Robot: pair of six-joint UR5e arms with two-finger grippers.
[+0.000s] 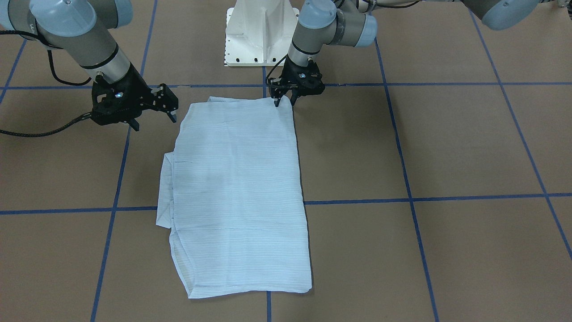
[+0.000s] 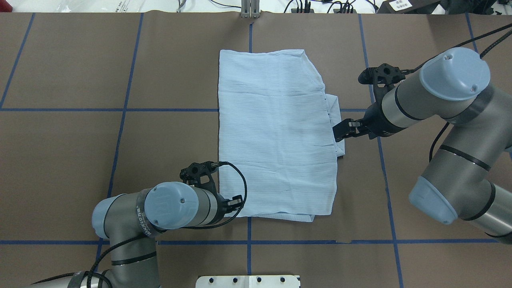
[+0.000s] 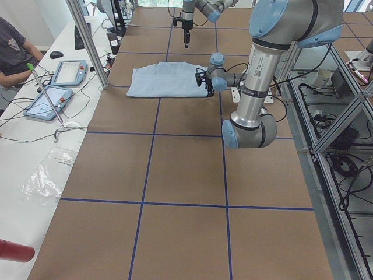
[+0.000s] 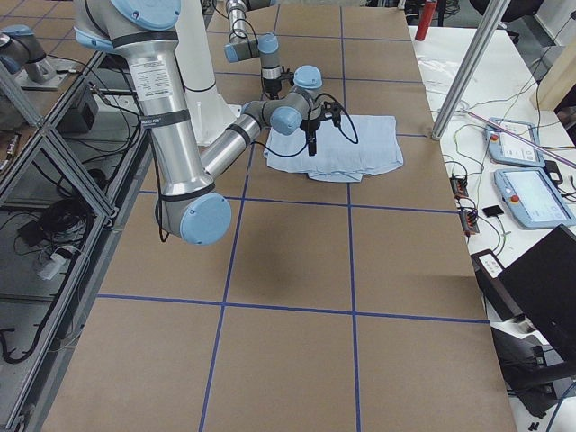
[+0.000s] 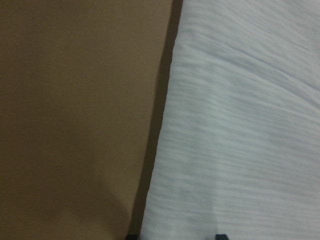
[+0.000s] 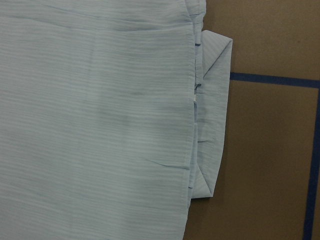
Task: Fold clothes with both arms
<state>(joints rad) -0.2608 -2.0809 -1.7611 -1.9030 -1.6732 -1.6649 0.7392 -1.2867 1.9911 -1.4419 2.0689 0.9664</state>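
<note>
The pale-blue striped shirt (image 1: 237, 188) (image 2: 276, 132) lies flat on the brown table, folded into a tall rectangle. A folded layer (image 6: 215, 115) sticks out along the edge on my right side. My left gripper (image 1: 284, 102) (image 2: 235, 203) stands over the shirt's near corner on my left. Its fingers are a little apart and straddle the cloth edge (image 5: 160, 150). My right gripper (image 1: 154, 124) (image 2: 343, 130) hangs open just off the shirt's right edge, above the table, with nothing in it. The right wrist view shows only shirt (image 6: 95, 125) and table.
The white pedestal base (image 1: 261, 36) (image 2: 248, 281) stands at the table's near edge. Blue tape lines (image 2: 120, 109) cross the brown surface. Beyond the far edge a side desk holds tablets (image 3: 67, 73) (image 4: 531, 193) and cables, and a person's arm (image 3: 11, 52) rests there.
</note>
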